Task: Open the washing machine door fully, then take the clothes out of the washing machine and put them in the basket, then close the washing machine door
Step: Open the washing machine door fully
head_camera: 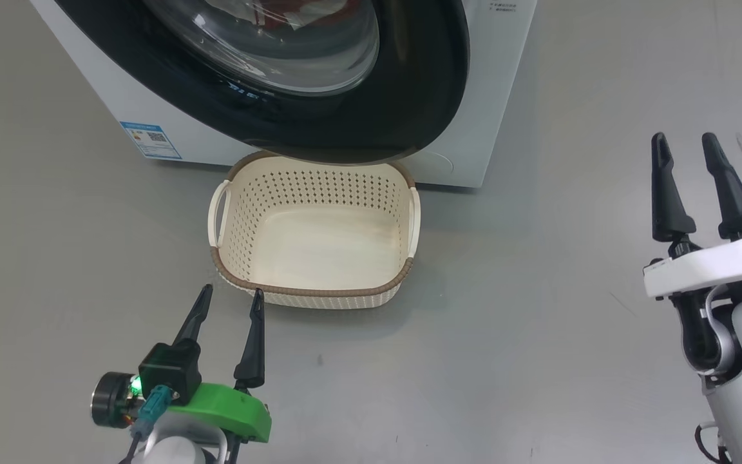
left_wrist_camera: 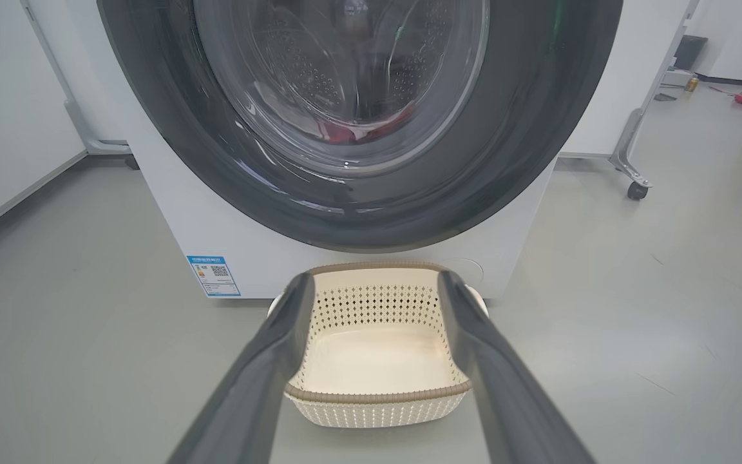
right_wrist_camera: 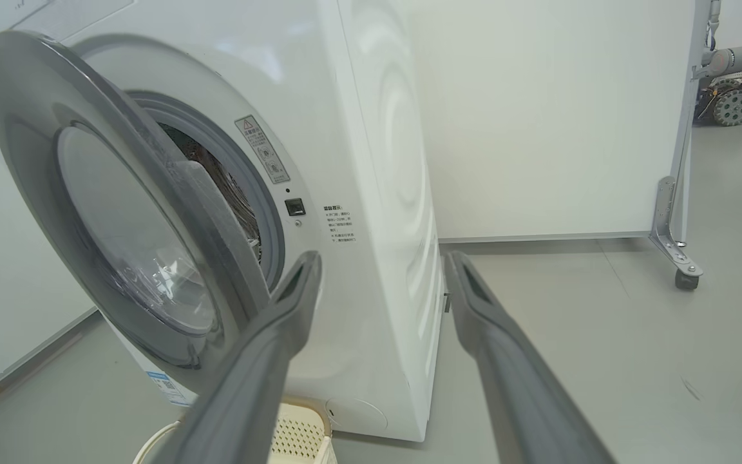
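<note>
below the ajar door [right_wrist_camera: 120,219], the basket [head_camera: 312,290] is sitting empty; clothes [left_wrist_camera: 351,132] are lying inside the washer [left_wrist_camera: 171,219]. my left gripper [head_camera: 232,291] and right gripper [head_camera: 683,137] are hanging spread, empty. i'm reckoning on hooking the door's free edge, swinging it wide.

Black round door [head_camera: 422,84] ajar on white washing machine [head_camera: 490,84]; red clothes [left_wrist_camera: 345,133] inside, behind door glass; cream basket [head_camera: 319,291] empty, just below door.
</note>
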Robot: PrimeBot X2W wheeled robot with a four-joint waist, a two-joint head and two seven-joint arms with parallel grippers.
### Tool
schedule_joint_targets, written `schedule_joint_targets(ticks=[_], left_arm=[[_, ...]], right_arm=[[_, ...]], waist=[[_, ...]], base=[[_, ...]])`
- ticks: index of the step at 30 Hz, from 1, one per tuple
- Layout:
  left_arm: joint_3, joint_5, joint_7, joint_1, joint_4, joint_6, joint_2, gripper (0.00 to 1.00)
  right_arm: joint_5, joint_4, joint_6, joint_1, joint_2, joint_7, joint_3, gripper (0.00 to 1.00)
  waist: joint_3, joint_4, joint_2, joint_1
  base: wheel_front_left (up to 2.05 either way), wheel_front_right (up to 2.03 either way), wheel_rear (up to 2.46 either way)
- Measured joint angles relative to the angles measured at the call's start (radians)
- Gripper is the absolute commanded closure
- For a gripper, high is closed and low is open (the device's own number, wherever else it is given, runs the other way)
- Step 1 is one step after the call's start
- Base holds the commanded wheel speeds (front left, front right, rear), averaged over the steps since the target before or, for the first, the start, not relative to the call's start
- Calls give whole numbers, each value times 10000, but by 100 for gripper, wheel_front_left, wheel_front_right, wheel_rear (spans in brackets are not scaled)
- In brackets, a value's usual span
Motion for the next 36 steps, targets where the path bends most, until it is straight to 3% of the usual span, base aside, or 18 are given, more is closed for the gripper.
schedule_joint_targets(ticks=[1,2,3,21,28,36], left_arm=[[-50,0,0,-41,-15,0,0,0],[-102,-2,0,-72,-29,0,0,0],[-159,-4,0,-105,-35,0,0,0],[-840,-270,0,-867,-88,0,-4,0],[-1131,-518,0,-1073,-81,0,-6,0],[-1384,-767,0,-1239,-96,8,-8,0]], right_arm=[[82,-8,13,-129,-35,84,-29,3],[180,-6,42,-254,-69,186,-42,77],[351,-10,94,-375,-63,284,-94,100],[4938,506,240,-3221,779,2980,-1496,100],[6619,1089,-215,-4262,1016,4305,-1971,100],[8063,1519,-1072,-5477,1158,5469,-2525,100]], waist=[[58,31,0,0],[116,63,0,0],[174,97,0,0],[1299,986,0,1],[1560,1387,0,1],[1803,1749,0,1]], base=[[0,0,0],[0,0,0],[0,0,0],[0,0,0],[0,0,0],[0,0,0]])
